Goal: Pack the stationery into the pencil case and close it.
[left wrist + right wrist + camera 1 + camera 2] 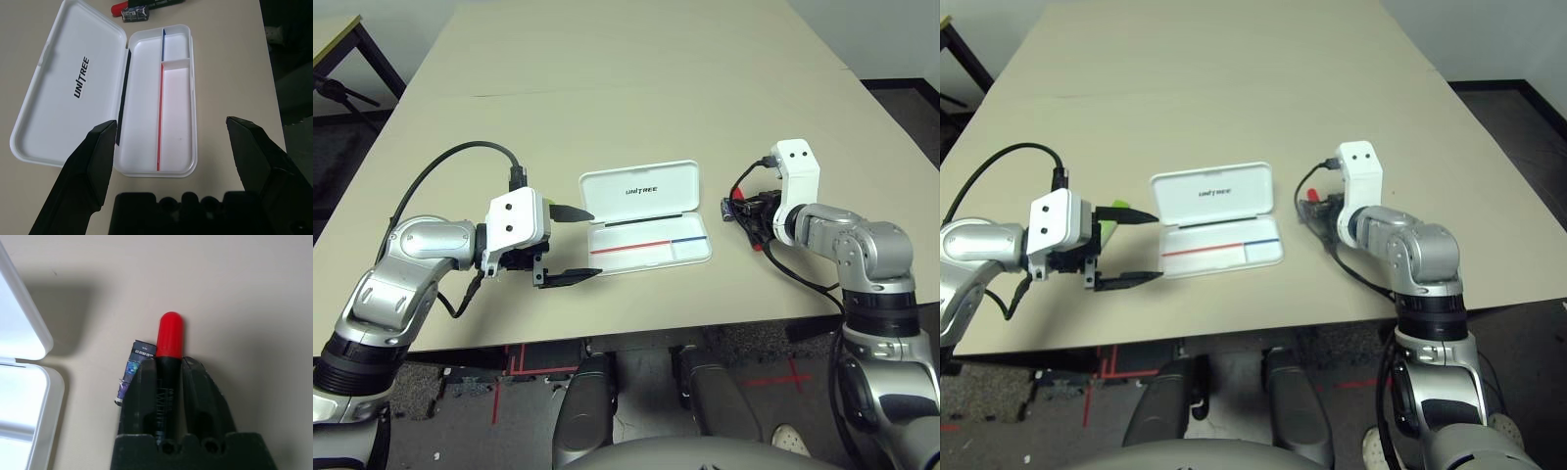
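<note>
— Closest to the lens, what is seen?

— Black jaws of the right gripper are seen clenched on the red marker with a black middle, which is judged to be lying on the beige counter, just beside the open case on its right.

— How much has been packed?

— Nothing, as far as can be told. The flat white hinged plastic pencil case is laid open on the counter, lid back, and all three tray compartments, divided by the red-and-blue line and a white crosswall, are seen bare.

— And the left gripper?

— It is held at the case's left end with its jaws spread wide and nothing between them. A lime-green highlighter is glimpsed behind it on the counter.

— The smallest piece?

— A tiny dark blue-grey eraser-like block is found touching the marker's side and one jaw; whether it is pinched too cannot be told.

— So what is left?

— All three items are judged yet to be placed, and the lid yet to be shut.
</note>
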Action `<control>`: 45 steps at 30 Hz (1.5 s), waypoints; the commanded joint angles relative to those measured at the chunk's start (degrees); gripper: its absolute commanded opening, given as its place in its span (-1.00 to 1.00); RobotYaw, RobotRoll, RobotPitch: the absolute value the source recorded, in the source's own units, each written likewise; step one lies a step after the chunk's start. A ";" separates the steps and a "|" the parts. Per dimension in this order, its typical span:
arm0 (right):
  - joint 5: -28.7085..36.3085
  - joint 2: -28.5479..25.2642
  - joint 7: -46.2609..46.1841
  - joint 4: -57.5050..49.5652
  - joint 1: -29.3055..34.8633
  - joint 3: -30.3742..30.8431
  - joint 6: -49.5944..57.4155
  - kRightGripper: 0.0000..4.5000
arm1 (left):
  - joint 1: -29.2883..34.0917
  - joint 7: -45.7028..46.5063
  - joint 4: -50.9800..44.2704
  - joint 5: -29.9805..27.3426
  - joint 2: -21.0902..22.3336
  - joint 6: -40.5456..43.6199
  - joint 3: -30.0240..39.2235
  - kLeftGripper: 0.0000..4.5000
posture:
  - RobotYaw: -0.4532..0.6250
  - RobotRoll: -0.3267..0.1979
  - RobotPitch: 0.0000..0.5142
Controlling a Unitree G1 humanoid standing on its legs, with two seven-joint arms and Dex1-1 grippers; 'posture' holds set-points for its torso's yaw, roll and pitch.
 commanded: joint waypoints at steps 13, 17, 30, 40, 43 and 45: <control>3.19 -12.10 10.89 3.85 -1.78 0.89 2.41 -0.81 | 0.04 -0.42 0.69 0.85 0.07 -0.91 -1.08 1.00 | -0.22 0.25 -0.35; 3.95 -17.45 18.44 4.32 -2.75 3.62 -1.13 -0.81 | -0.01 -0.42 0.91 0.98 0.01 -1.03 -1.17 1.00 | -0.22 0.25 -0.35; -2.79 -26.83 52.32 10.99 -10.96 18.49 -36.85 -0.82 | 0.09 0.28 0.81 1.43 -0.41 -1.08 -1.31 1.00 | -0.19 0.25 -0.40; -9.00 -18.09 63.27 19.13 -19.95 26.39 -51.01 -0.97 | 0.42 0.81 0.20 1.76 -0.58 -0.97 -1.07 1.00 | -0.14 0.25 -0.44; -9.79 -17.08 63.42 20.96 -20.57 25.82 -51.46 -0.97 | 1.27 1.39 -0.65 1.49 -0.33 -0.58 -0.42 1.00 | -0.11 0.25 -0.44; -9.77 -16.68 63.36 21.50 -20.47 25.32 -51.42 -0.97 | 2.05 1.74 -1.17 1.30 -0.15 -0.45 0.01 1.00 | -0.10 0.25 -0.44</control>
